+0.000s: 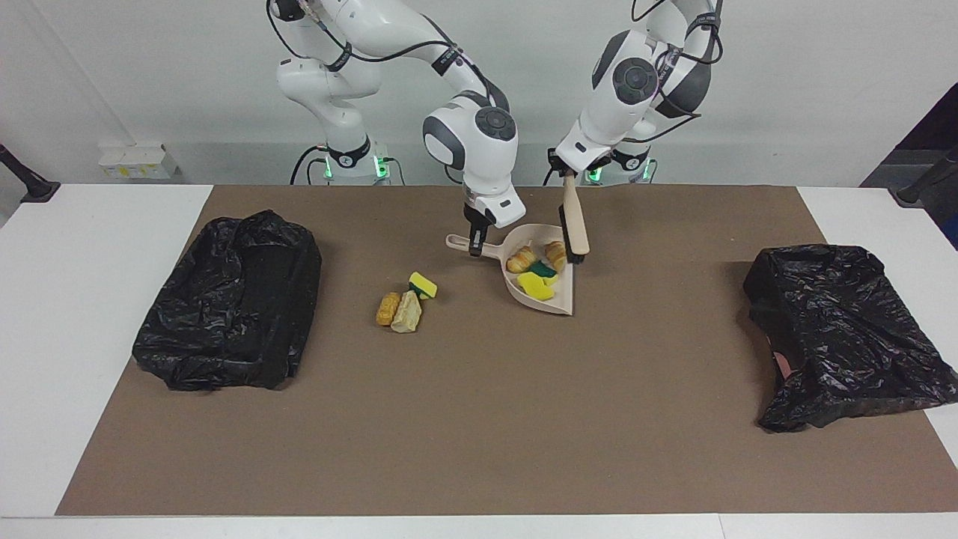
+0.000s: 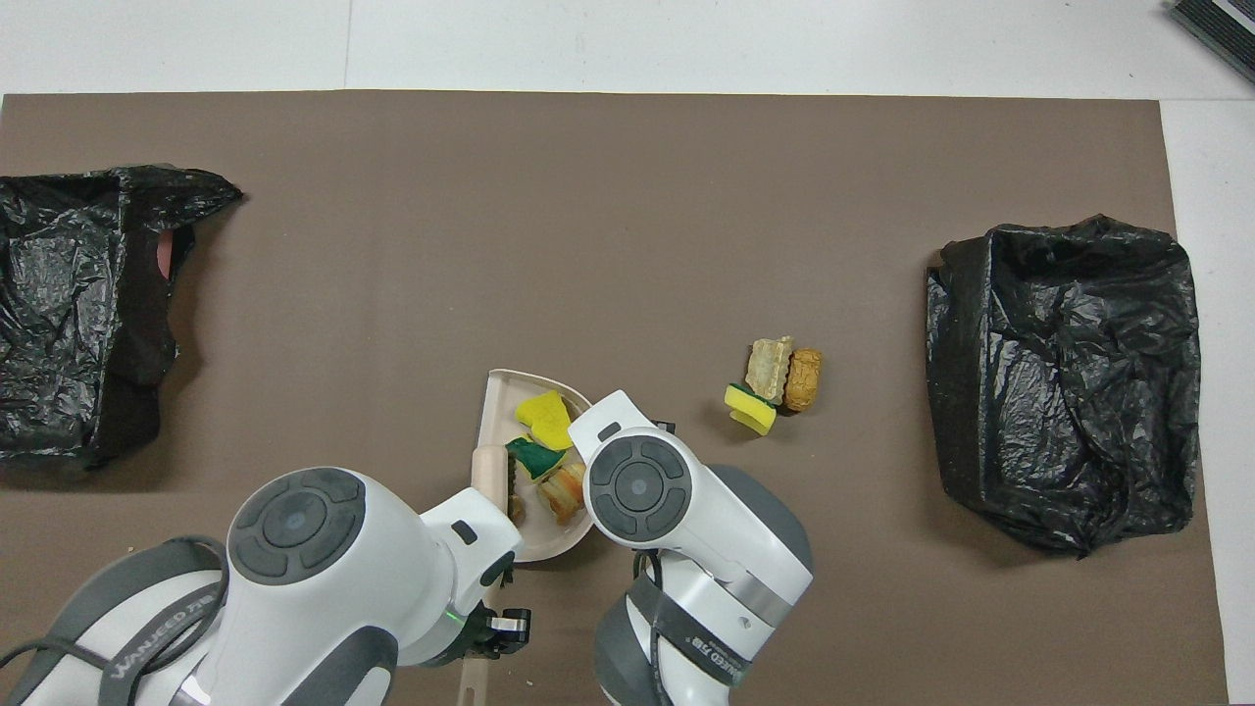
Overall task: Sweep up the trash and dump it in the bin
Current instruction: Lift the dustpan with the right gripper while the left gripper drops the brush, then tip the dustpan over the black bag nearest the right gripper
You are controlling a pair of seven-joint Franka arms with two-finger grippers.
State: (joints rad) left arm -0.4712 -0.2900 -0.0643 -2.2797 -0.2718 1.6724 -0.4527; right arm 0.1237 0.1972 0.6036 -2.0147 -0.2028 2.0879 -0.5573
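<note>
A beige dustpan [image 1: 566,296] lies on the brown mat close to the robots. My right gripper [image 1: 474,245] is shut on its handle. In the pan lie a yellow sponge chunk [image 1: 535,285], a green one [image 1: 547,271] and two orange-brown bread-like pieces [image 1: 522,259]. My left gripper [image 1: 566,174] is shut on the handle of a beige brush [image 1: 575,217], whose dark bristles hang over the pan's edge toward the left arm's end. Three more lumps of trash sit together on the mat toward the right arm's end: a sponge chunk [image 2: 750,408], a pale rock-like piece [image 2: 769,368] and a bread-like piece [image 2: 804,379].
A bin lined with a black bag [image 1: 232,299] stands at the right arm's end of the mat. Another bin lined with a black bag [image 1: 838,329] stands at the left arm's end. The brown mat [image 1: 479,419] covers most of the white table.
</note>
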